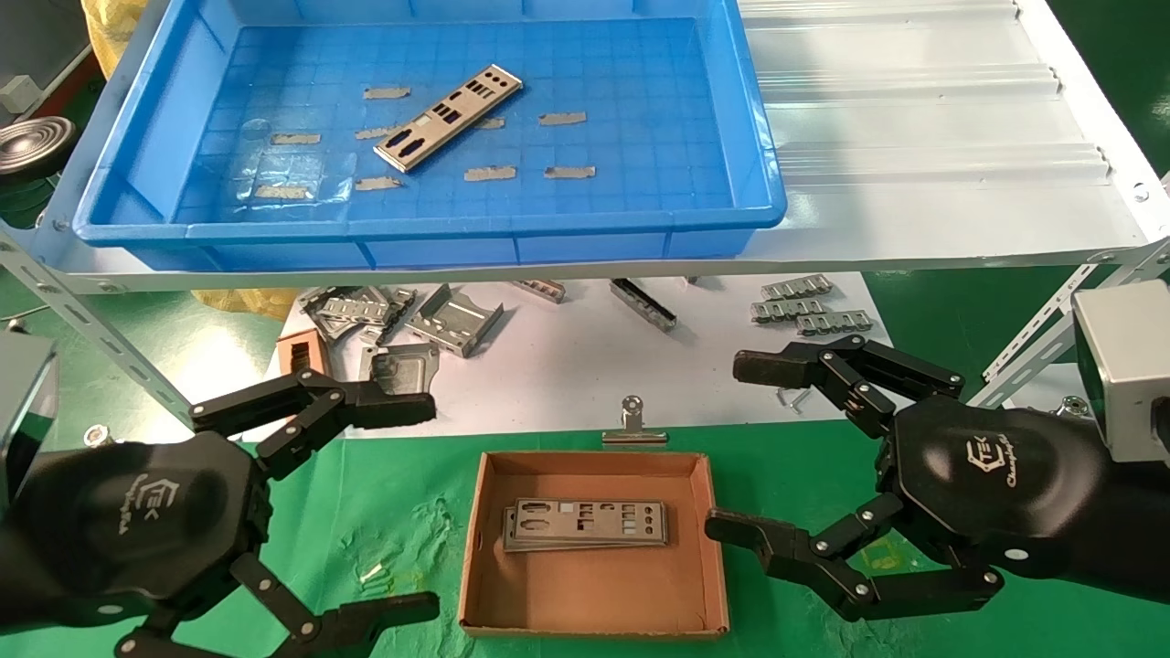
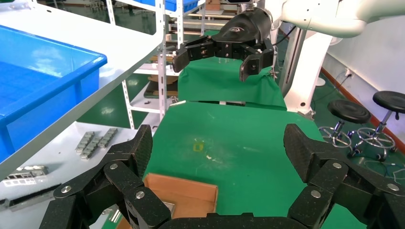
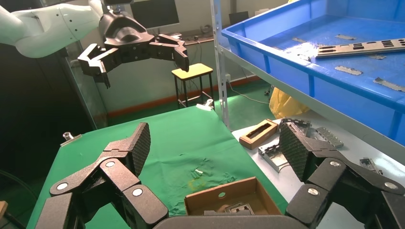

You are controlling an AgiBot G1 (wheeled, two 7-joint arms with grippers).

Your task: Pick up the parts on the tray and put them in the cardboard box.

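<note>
**One plate left in the tray, a stack already in the box**

From the head camera I see the blue tray (image 1: 759,164) on the white shelf (image 1: 932,137) at the far side. One silver plate (image 1: 448,117) lies on its grid floor, slanted, a little left of the middle. Around it are scattered small grey tape scraps (image 1: 562,118); one peeks out from under the plate's right side, another from under its left, the rest lie apart from it.

Below the shelf, on the green cloth (image 1: 402,475), sits the cardboard box (image 1: 594,621), between my two grippers. Inside it I count a small stack of plates (image 1: 585,524) lying flat toward the far half of the floor, long side across; I cannot tell how many. The near half of the box floor is bare cardboard.

My left gripper (image 1: 430,507) hovers high at the left of the box, jaws spread wide, holding nothing. My right gripper (image 1: 727,448) hovers just right of the box, also wide open and empty, its lower finger close to the box's right wall.

Behind the box on a white sheet lie grey folded brackets (image 1: 452,320), a small brown block (image 1: 300,352) and a binder clip (image 1: 632,425) at the cloth's edge.
</note>
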